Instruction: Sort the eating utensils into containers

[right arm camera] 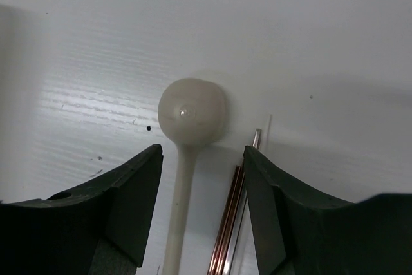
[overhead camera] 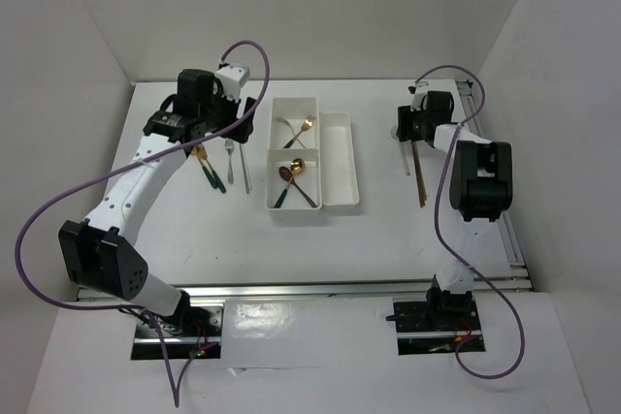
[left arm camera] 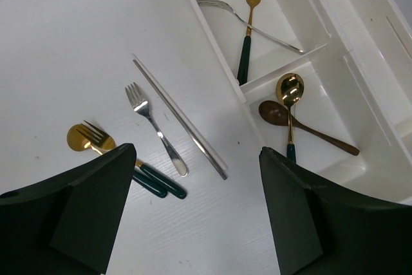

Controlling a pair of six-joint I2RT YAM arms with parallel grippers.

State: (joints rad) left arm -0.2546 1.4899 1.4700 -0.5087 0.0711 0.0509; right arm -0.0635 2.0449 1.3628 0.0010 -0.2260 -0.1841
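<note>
My left gripper (overhead camera: 247,115) (left arm camera: 196,159) is open and empty, above the table left of the two-compartment tray (overhead camera: 270,157) (left arm camera: 209,43). Below it lie a silver fork (left arm camera: 154,130), silver chopsticks (left arm camera: 180,119), and a gold fork and spoon with dark green handles (left arm camera: 90,138). The tray's far compartment holds a gold fork (left arm camera: 248,24) and a silver fork (left arm camera: 270,35). Its near compartment holds a gold spoon (left arm camera: 290,91) and a brown spoon (left arm camera: 302,127). My right gripper (overhead camera: 406,135) (right arm camera: 203,152) is open, low over a white spoon (right arm camera: 192,111) and copper chopsticks (right arm camera: 228,223), its fingers on either side of them.
The long narrow tray (overhead camera: 340,157) (left arm camera: 367,43) sits against the right side of the two-compartment tray and looks empty. A silver chopstick (right arm camera: 256,136) lies beside the copper ones. White walls enclose the table at back and sides. A metal rail (overhead camera: 505,191) runs along the right edge.
</note>
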